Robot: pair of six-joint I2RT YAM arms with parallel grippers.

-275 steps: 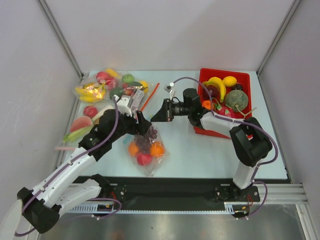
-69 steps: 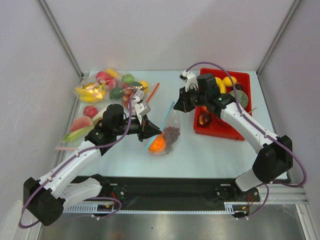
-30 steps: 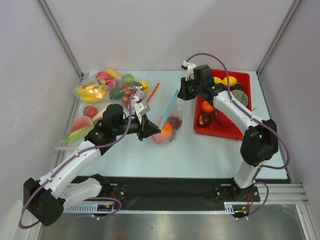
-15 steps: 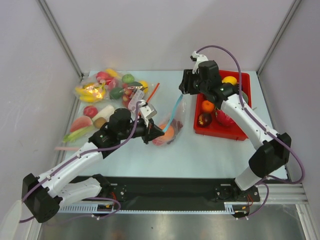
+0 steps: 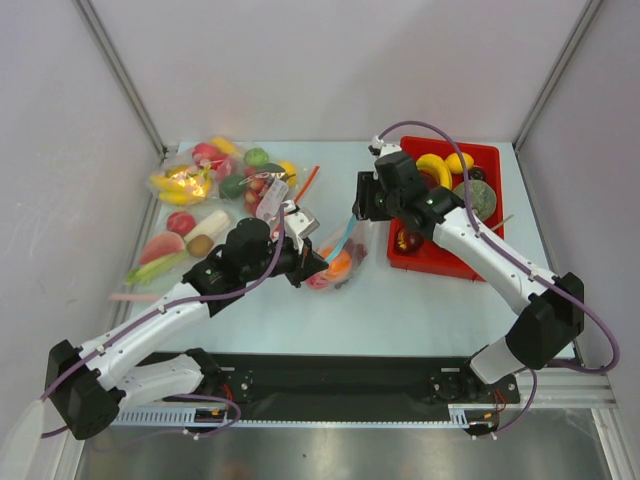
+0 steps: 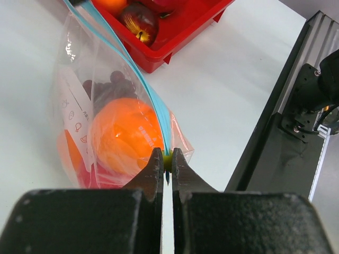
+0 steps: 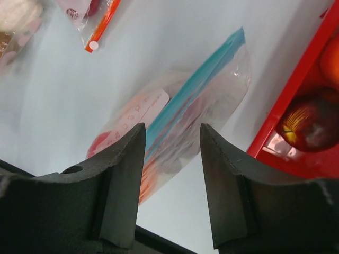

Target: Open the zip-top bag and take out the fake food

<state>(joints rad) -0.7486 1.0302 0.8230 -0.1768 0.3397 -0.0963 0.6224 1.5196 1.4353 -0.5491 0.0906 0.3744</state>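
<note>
Anchors clear crinkly zip-top bag [image 6: 77, 95] on white surface [image 5: 430, 300], beside red plastic tray [image 5: 432, 266], with left tool [image 6: 166, 164] clenched on its blue-green zip strip [image 6: 143, 90]. Poises released right tool [image 7: 170, 132] above strip's far end, likely for counter-pull; round orange plastic fruit [image 6: 124, 140] inside.

Upright zip-top bag [image 5: 349, 246], blue strip uppermost; fake food [image 6: 125, 136] inside.

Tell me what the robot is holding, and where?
The left pincer pinches the zip-top bag at one end of its blue zip strip. The right pincer holds nothing.
</note>
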